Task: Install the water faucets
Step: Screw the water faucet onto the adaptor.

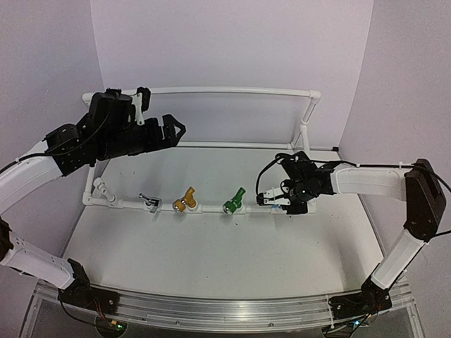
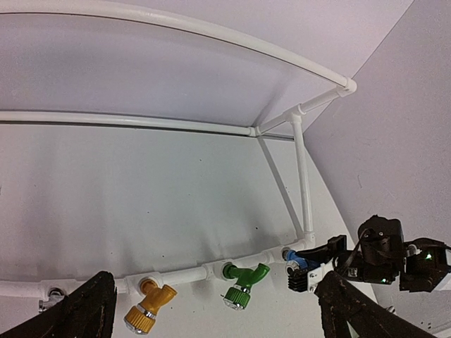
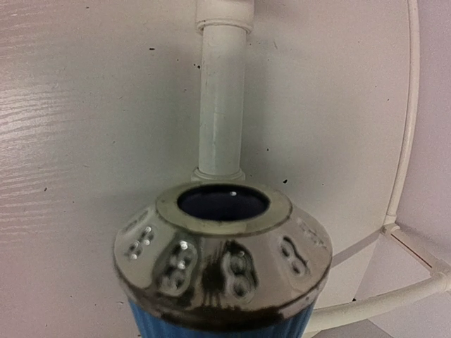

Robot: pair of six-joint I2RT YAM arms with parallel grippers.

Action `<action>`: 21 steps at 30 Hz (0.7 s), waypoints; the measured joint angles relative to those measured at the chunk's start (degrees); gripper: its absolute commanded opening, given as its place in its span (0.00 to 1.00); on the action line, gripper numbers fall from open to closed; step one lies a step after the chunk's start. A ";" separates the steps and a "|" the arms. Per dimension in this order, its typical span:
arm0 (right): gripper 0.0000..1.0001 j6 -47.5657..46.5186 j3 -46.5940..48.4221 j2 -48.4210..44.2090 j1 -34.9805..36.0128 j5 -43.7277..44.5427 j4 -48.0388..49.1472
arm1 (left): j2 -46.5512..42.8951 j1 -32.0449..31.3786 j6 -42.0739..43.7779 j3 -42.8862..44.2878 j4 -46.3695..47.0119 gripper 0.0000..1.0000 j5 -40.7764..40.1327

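Observation:
Three faucets sit in the front pipe (image 1: 211,209) of the white frame: silver (image 1: 149,203), yellow (image 1: 184,203) and green (image 1: 234,201). My right gripper (image 1: 280,197) is shut on the blue faucet (image 1: 273,202) at the pipe's right end, next to a socket. The right wrist view shows only the blue faucet's metallic nozzle (image 3: 222,260) close up; the fingers are hidden. My left gripper (image 1: 175,130) is open and empty, raised above the frame's left rear. Its dark fingers (image 2: 77,317) frame the yellow (image 2: 144,310), green (image 2: 242,285) and blue (image 2: 299,259) faucets.
A white elbow fitting (image 1: 102,189) stands at the front pipe's left end. The frame's rear rails (image 1: 232,90) and right upright (image 1: 304,123) rise behind the faucets. Lavender walls close in the table at the back and sides.

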 measured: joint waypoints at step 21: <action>0.00 18.17 2.99 2.44 1.15 2.36 -2.08 | -4.35 0.00 -1.14 -4.71 0.99 1.00 -0.55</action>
